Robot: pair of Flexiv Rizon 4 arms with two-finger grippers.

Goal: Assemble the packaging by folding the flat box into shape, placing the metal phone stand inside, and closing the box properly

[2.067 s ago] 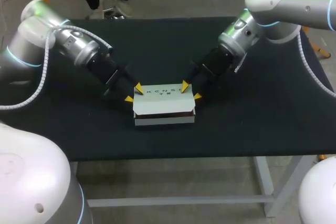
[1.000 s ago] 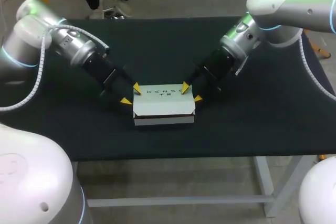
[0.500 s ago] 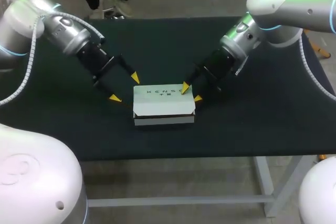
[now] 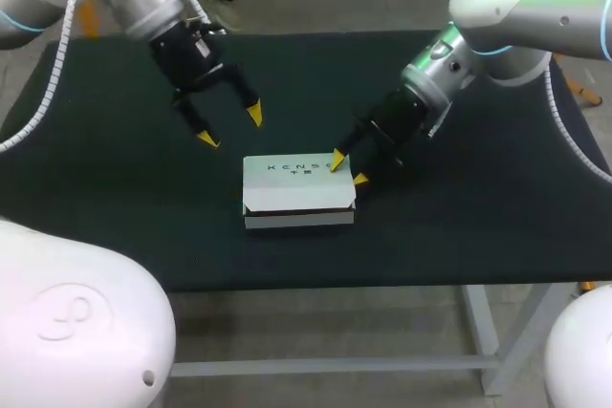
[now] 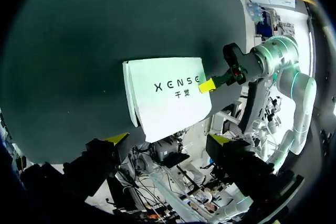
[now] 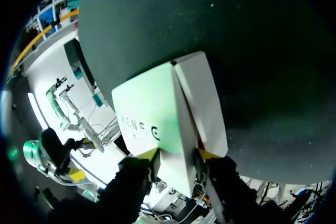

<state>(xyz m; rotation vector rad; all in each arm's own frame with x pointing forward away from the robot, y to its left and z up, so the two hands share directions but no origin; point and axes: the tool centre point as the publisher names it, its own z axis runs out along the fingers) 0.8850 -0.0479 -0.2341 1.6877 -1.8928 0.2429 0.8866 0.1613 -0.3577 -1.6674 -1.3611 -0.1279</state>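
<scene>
Head view: the box (image 4: 298, 190) lies mid-bench (image 4: 478, 226), lid down and not fully closed; the phone stand is not visible. The left tool (image 4: 229, 126) hangs above and behind it, fingers apart, holding nothing. The right tool (image 4: 347, 167) sits at the box's right rear corner, likely steadying the lid.

Left wrist view: the left tool (image 5: 168, 140) is spread wide, with the box (image 5: 168, 95) ahead and untouched.

Right wrist view: the right tool (image 6: 178, 155) straddles that corner, one finger on the lid and one on the side wall, clamping the box (image 6: 152, 114)
</scene>
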